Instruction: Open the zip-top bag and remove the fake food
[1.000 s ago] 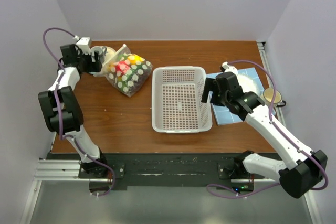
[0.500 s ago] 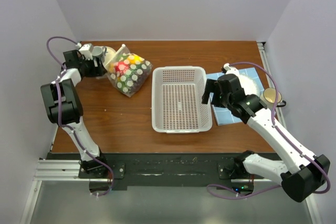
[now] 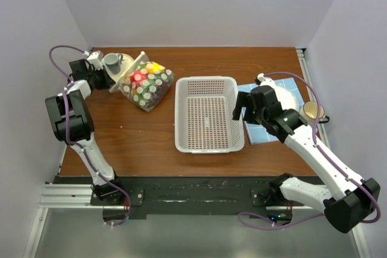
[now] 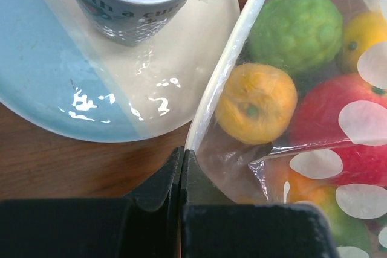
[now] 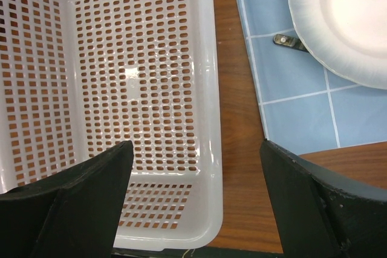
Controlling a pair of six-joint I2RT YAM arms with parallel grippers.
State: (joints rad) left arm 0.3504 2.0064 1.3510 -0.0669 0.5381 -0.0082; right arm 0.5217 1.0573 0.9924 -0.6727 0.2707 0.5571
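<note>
Overhead, brown wooden surface [image 3: 139,140] between pale walls [image 3: 199,4] | one zip-top bag [image 3: 147,84] holding fake food [image 4: 257,104], far left | one white basket [image 3: 208,114], centre | left claw [image 4: 182,156] clamped on bag edge | right claw [image 5: 196,149] open

Bright fake food [image 3: 141,78] in a dotted zip-top bag [image 3: 152,93], white perforated basket [image 3: 179,119].
Clear plastic, pale round dots; inside, a green fruit [image 4: 296,19], an orange [image 4: 257,102], a red fruit [image 4: 320,110], a yellow lemon [image 4: 363,40]. Saucer [image 4: 60,83] half sky-blue, half cream; mat [image 5: 296,83] blue-tiled.
</note>
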